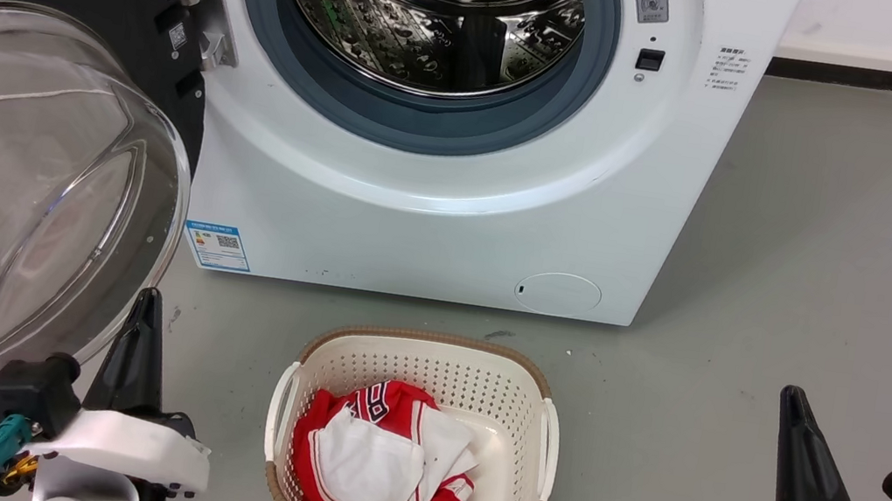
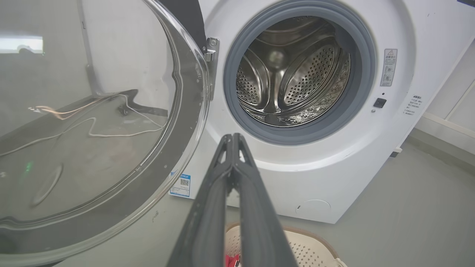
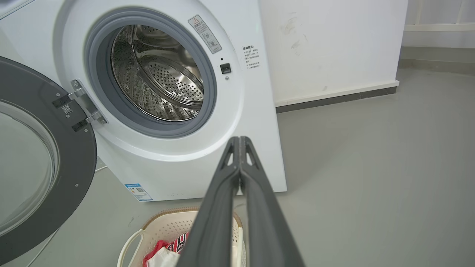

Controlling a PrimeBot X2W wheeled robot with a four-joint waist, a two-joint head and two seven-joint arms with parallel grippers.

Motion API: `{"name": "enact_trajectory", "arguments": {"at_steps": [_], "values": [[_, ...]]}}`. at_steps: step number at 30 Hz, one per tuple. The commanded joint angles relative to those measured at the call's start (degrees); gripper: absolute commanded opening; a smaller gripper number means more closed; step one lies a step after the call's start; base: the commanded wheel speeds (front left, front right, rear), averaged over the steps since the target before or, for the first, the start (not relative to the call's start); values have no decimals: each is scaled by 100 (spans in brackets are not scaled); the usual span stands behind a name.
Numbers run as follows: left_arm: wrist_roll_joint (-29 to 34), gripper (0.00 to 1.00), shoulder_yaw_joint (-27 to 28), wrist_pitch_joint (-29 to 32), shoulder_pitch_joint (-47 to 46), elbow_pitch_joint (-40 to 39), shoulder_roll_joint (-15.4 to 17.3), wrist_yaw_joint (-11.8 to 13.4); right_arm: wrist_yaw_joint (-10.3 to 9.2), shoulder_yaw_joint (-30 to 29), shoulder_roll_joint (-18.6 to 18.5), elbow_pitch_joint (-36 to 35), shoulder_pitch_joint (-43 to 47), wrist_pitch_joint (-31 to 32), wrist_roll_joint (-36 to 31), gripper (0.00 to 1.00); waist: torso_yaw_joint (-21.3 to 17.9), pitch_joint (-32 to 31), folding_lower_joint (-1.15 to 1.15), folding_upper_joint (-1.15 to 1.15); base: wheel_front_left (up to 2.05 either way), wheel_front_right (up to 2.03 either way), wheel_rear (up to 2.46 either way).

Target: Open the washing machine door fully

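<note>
The big white boxy front-loading washing machine [image 1: 414, 228] stands on the grey floor, its perforated steel drum exposed inside a blue-grey rubber ring. The left wrist view looks almost straight into that drum; the right wrist view sees the machine [image 3: 178, 167] at an angle, and adds the white wall and dark skirting on its far side.

The large round black washing machine door [image 1: 26, 161], with a clear bulging glass bowl at its centre, is swung out to the robot's left of the opening. It stands upright on edge, its hinged side at the machine, the bowl bulging toward the robot. Through the glass, the left wrist view shows a thin cable lying on the floor behind the door [image 2: 92, 129].

A cream perforated laundry basket [image 1: 437, 369] with a brown woven rim sits on the floor just in front of the machine, holding red and white clothes [image 1: 379, 462].

The left gripper [image 1: 150, 303] rises just beside the door's lower edge, its fingers pressed together on nothing. The right gripper [image 1: 793, 400], well apart from the machine, is likewise closed and empty.

A metal hinge [image 1: 204, 7] joins door and machine; a small blue label [image 1: 217, 245] sits low on the front.
</note>
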Motion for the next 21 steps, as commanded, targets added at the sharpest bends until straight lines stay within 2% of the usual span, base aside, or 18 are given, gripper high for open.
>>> {"name": "enact_trajectory", "arguments": {"at_steps": [1, 21], "values": [[-271, 0, 12, 49, -144, -69, 3, -27, 0, -5, -44, -42, -145, 25, 286, 0, 1, -3, 0, 0, 0, 0, 0], [-2173, 0, 43, 461, -168, 82, -29, -161, -1, -27, -102, 242, -288, 280, 2228, 0, 18, -48, 0, 0, 0, 0, 0]]}}
